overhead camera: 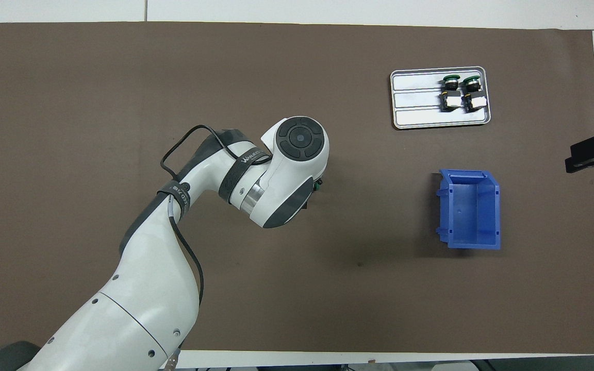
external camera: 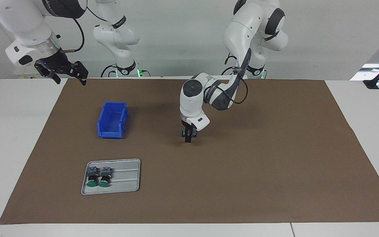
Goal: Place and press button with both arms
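I see my right pincer (external camera: 69,76) waiting raised, fingers spread and empty, at its own end of the counter (external camera: 275,148). My left pincer (external camera: 188,134) hangs over mid-counter, open around the button (external camera: 186,132); farther out, toward the right arm's end, sit the blue bin (external camera: 112,120), then the tray (external camera: 123,177) with two more buttons (external camera: 98,176)

On my bench (external camera: 357,98) a brown mat (external camera: 275,181) covers the middle. A blue bin (external camera: 112,120) sits on it, open top up, toward my right arm's end. A grey ridged tray (external camera: 127,177) lies farther from me than the bin.
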Controlling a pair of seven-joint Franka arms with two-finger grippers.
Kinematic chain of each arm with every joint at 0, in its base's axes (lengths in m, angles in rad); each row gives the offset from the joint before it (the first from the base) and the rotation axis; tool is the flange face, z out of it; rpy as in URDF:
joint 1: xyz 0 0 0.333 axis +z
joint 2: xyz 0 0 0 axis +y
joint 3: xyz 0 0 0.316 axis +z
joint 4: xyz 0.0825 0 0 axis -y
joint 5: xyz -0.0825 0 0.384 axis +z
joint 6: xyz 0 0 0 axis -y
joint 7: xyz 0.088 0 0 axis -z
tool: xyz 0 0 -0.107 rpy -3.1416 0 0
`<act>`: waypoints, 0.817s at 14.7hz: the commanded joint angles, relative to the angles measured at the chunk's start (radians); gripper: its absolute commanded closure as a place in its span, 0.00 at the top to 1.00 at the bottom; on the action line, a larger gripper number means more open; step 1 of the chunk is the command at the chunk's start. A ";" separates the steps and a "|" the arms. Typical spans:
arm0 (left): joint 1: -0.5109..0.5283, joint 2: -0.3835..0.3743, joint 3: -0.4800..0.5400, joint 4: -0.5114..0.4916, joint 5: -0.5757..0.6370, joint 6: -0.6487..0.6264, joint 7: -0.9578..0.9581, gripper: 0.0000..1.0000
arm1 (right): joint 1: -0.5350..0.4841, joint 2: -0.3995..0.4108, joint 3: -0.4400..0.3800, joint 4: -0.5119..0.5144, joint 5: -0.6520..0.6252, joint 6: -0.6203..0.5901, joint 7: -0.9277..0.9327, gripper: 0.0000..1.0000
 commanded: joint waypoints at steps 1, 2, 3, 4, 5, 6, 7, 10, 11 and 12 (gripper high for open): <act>-0.017 0.016 0.012 0.025 0.016 0.017 -0.029 0.93 | -0.008 -0.024 0.006 -0.029 -0.007 0.009 -0.017 1.00; -0.017 0.016 0.012 0.025 0.014 0.019 -0.029 0.85 | -0.008 -0.024 0.006 -0.029 -0.007 0.009 -0.017 1.00; -0.017 0.016 0.012 0.022 0.016 0.029 -0.027 0.82 | -0.008 -0.024 0.006 -0.029 -0.007 0.009 -0.017 1.00; -0.017 0.016 0.012 0.010 0.019 0.040 -0.027 0.82 | -0.008 -0.024 0.006 -0.029 -0.007 0.009 -0.017 1.00; -0.017 0.018 0.010 0.004 0.019 0.043 -0.026 0.82 | -0.008 -0.024 0.006 -0.029 -0.007 0.009 -0.017 1.00; -0.018 0.021 0.010 0.004 0.019 0.043 -0.022 0.82 | -0.008 -0.024 0.006 -0.029 -0.007 0.009 -0.017 1.00; -0.017 0.021 0.010 0.007 0.019 0.043 -0.024 0.81 | -0.008 -0.024 0.006 -0.029 -0.007 0.009 -0.017 1.00; -0.017 0.019 0.010 0.013 0.021 0.030 -0.022 0.51 | -0.008 -0.024 0.006 -0.029 -0.007 0.009 -0.017 1.00; -0.017 0.018 0.010 0.016 0.018 0.030 -0.022 0.40 | -0.008 -0.024 0.006 -0.029 -0.007 0.009 -0.017 1.00; -0.017 0.018 0.009 0.016 0.021 0.034 -0.021 0.32 | -0.008 -0.024 0.006 -0.029 -0.007 0.009 -0.017 1.00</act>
